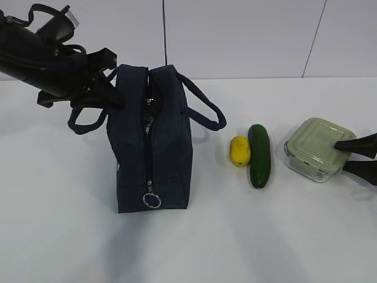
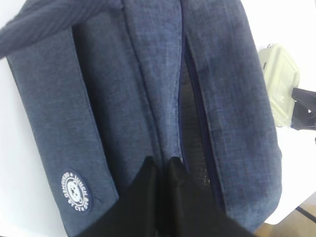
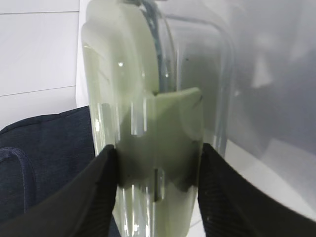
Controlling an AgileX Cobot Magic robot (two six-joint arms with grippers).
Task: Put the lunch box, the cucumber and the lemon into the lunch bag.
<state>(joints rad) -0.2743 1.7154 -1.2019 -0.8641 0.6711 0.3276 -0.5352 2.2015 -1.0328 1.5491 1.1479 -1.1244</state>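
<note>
The square clear glass lunch box with a pale sage-green clip-on lid [image 1: 318,148] is shown lid up on the white table [image 1: 247,242], clamped between the fingers of the right gripper [image 1: 357,156], one finger over the lid and one against the outer glass wall. In the right wrist view the lunch box [image 3: 153,133] fills the gap between the two black pads [image 3: 98,192]. Inboard of this gripper lie the smooth dark green cucumber [image 1: 259,155] and, touching its far side, the small oval bright yellow lemon [image 1: 239,151]; the cucumber's long axis runs from the camera toward the back wall, parallel to the bag's length. To the left of them stands the boxy dark navy fabric lunch bag [image 1: 152,147], upright, its zipper line facing the camera and its silver ring pull [image 1: 151,200] hanging low at the near end. The left gripper [image 2: 160,170] is seen closed, pinching the fabric at the edge of the parted zipper slit. The step in hand is judged to be the holding-open of the bag and the grasp of the lunch box. The next move calls for the box to be lifted, carried across the cucumber and lemon, and lowered squarely through the narrow opening, which may need widening.
</note>
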